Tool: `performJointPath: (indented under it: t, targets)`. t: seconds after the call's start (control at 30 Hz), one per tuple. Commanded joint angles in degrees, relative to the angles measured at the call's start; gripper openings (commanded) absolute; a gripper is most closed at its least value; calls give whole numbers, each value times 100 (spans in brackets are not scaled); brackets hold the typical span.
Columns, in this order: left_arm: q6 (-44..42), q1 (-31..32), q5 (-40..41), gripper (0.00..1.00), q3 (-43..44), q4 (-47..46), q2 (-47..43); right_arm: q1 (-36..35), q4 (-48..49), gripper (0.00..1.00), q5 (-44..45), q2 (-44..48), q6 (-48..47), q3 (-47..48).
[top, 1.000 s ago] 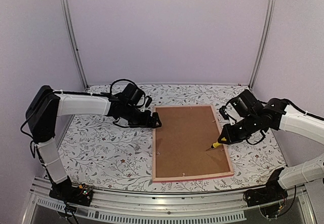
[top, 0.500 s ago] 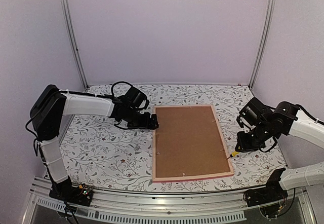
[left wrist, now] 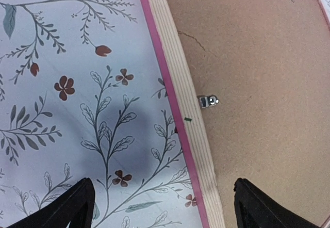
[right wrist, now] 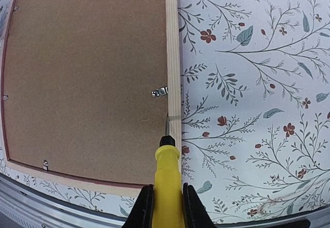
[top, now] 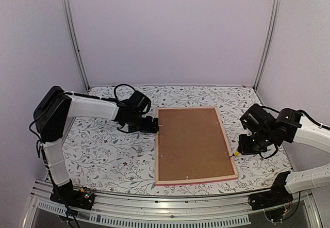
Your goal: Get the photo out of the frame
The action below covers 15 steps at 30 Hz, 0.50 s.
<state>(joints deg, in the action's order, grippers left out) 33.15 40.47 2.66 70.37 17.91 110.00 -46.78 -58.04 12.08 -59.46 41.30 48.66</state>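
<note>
R gripper (right wrist: 164, 205) clamping screwdriver (right wrist: 167, 171), tip sitting at frame (right wrist: 173, 42) edge by clip (right wrist: 160, 92); should be prying gently. L gripper (left wrist: 165, 207) gaping wide beside frame.

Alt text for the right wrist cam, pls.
The right gripper holds a yellow-handled tool, its thin tip at the inner edge of the wooden rail of the frame, close to a metal tab. The frame lies back up, brown backing board showing, on a floral table cover.
</note>
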Motion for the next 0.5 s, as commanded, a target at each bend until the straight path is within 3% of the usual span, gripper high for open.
performJointPath:
  t: [0.0, 0.47]
  targets:
    - [12, 36, 267, 95, 115, 63, 172, -129, 91, 0, 496, -182, 380, -77]
    - [-217, -219, 268, 96, 330, 220, 356, -145, 1354, 0, 400, -741, 438, -396]
